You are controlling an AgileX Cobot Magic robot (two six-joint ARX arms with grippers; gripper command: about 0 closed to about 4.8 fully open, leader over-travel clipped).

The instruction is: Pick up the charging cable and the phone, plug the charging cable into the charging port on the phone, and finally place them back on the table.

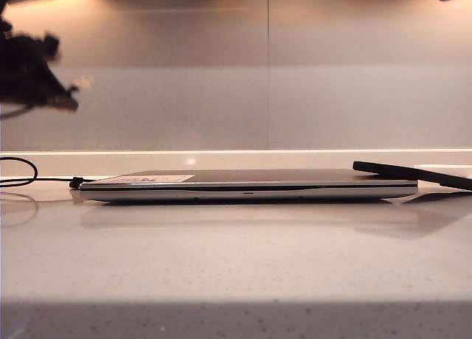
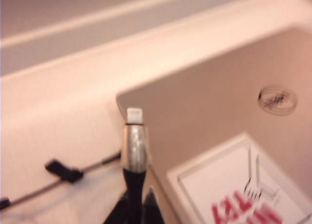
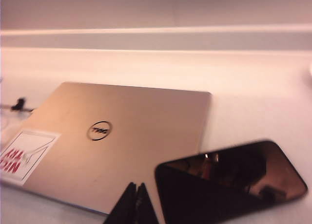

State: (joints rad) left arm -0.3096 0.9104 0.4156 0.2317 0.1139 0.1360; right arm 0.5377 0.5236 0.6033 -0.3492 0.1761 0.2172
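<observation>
My left gripper [image 2: 139, 198] is shut on the charging cable [image 2: 133, 151]. The cable's black collar sits between the fingertips and its silvery plug tip points out over a corner of the laptop [image 2: 219, 121]. In the exterior view the left arm [image 1: 33, 74] hangs blurred high at the left, and the cord [image 1: 18, 178] lies looped on the table [image 1: 236, 258]. The phone [image 3: 229, 180], a flat black slab, lies at the laptop's right edge [image 1: 413, 173]. My right gripper [image 3: 135, 189] is shut and empty, held high above the table.
A closed silver laptop [image 1: 243, 184] with a white-and-red sticker [image 3: 24, 153] takes up the middle of the table. A small black clip [image 2: 63, 171] sits on the cord beside it. A pale raised ledge [image 1: 236, 156] and a wall run along the back.
</observation>
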